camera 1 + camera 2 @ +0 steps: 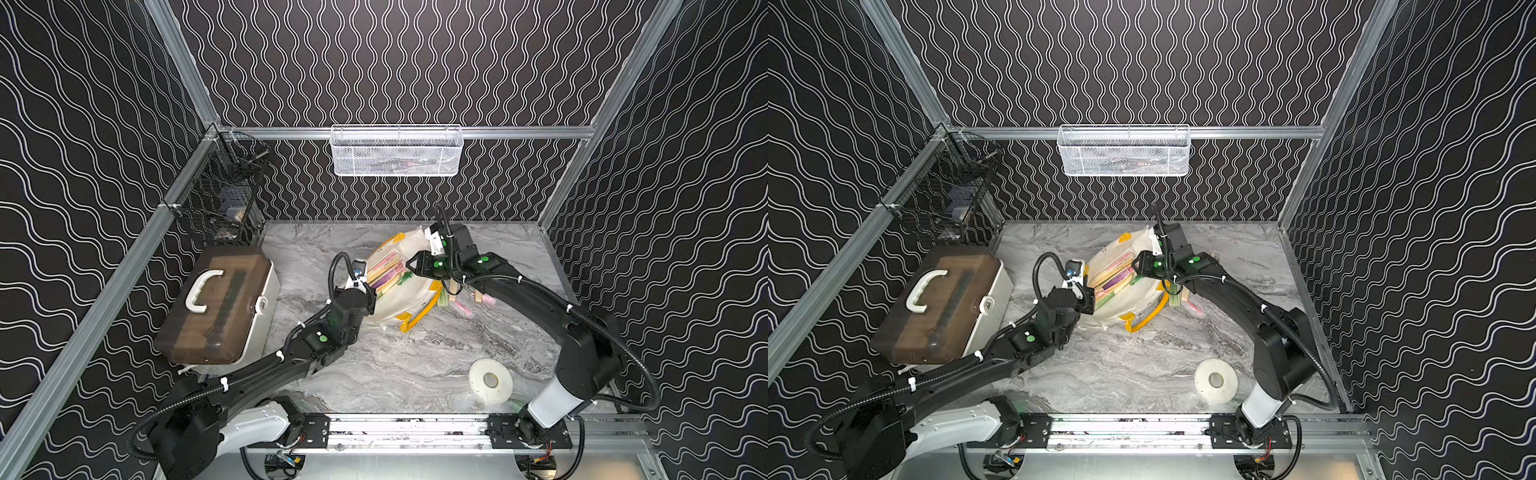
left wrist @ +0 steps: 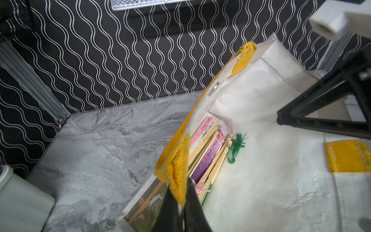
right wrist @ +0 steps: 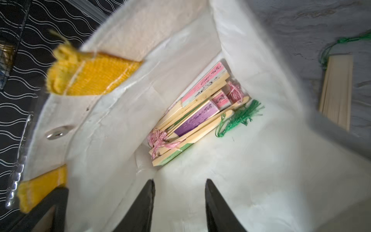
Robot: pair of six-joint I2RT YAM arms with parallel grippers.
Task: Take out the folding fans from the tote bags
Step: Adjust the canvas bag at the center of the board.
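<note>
shows left gripper (image 2: 180,189) clenched on yellow woven handle (image 2: 174,160) of soft white canvas tote bag (image 1: 405,305). shows right gripper (image 3: 179,182) with jaws moderately parted, grasping nothing, inside the bag mouth, above slim tan bamboo folding fans (image 3: 197,118) bundled at its bottom.

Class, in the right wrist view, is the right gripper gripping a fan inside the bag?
No: the right gripper stands open and empty, short of the folding fans lying deeper in the tote bag.
</note>
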